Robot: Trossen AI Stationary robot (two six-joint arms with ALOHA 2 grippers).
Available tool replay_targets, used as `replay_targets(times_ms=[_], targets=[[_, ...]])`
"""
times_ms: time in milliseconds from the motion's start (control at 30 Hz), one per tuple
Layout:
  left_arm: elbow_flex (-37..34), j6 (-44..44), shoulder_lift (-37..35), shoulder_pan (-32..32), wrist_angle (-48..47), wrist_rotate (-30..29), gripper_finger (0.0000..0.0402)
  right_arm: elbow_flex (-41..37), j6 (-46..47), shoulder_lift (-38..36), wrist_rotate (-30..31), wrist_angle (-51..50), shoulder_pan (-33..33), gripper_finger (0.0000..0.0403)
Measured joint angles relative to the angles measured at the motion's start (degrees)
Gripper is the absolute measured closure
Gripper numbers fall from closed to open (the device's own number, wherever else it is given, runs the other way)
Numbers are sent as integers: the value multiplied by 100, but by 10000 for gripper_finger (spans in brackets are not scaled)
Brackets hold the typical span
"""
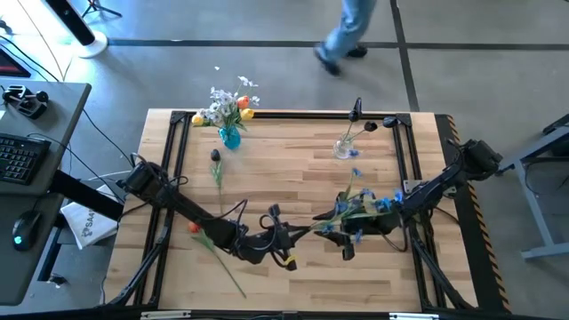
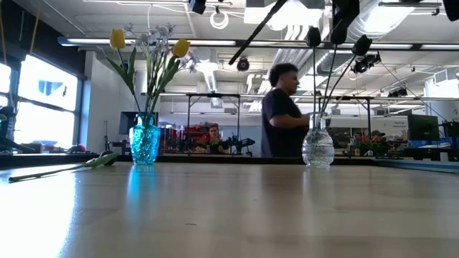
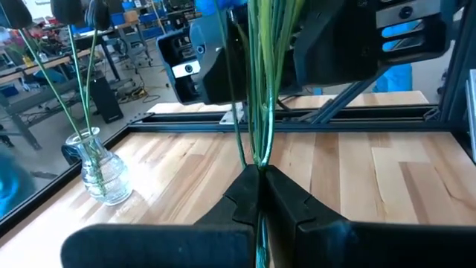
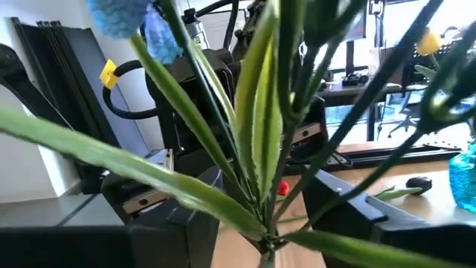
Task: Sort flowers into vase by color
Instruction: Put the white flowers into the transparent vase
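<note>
A bunch of blue flowers (image 1: 357,210) with green stems and long leaves hangs above the table's near right part, between my two grippers. My left gripper (image 1: 305,232) is shut on its stems. My right gripper (image 4: 262,212) is open, with a finger on each side of the leafy part (image 4: 256,149). A blue vase (image 1: 229,136) at the far left holds yellow and white flowers. A clear vase (image 1: 344,148) at the far right holds dark flowers. A dark flower (image 1: 216,165) and an orange one (image 1: 197,231) lie flat on the table. My left gripper pinches the bunched green stems (image 3: 258,160) between its two fingers, near their cut ends. It comes in level from the table's left, and the stems run on ahead of the fingertips. The bunch is clear of the table. I cannot tell whether my right gripper's fingers touch the leaves.
A black frame (image 1: 293,114) runs round the wooden table top. A person (image 1: 347,36) walks past beyond the far edge. A desk with a keyboard (image 1: 22,158) stands off the table's left side. Bare wood lies in the middle (image 1: 284,173).
</note>
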Motion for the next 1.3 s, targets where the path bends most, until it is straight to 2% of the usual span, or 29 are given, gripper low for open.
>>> replay_targets(times_ms=[267, 467, 600, 733, 867, 1033, 1167, 1300], targets=[[0, -252, 0, 163, -8, 185, 401, 0, 27, 0, -164, -13, -79, 268], [0, -314, 0, 255, -16, 382, 399, 0, 24, 1, -166, -77, -79, 334], [0, -321, 0, 254, -159, 386, 371, 0, -33, 0, -162, -223, -77, 391], [2, -604, 0, 244, -660, 292, 325, 0, 30, -185, -33, -670, -76, 391], [0, -1212, 0, 185, -1657, -90, 284, 0, 34, -880, 357, -1712, -66, 399], [-2, -2252, 0, 119, -2739, -154, 261, 0, -2, -2274, 1370, -3552, -275, 400], [-3, -2913, 0, 108, -3177, -100, 260, 0, -34, -3346, 2081, -4805, -857, 401], [-4, -2998, 0, 108, -3186, -93, 261, 0, -496, -3993, 2518, -5158, -1641, 402]])
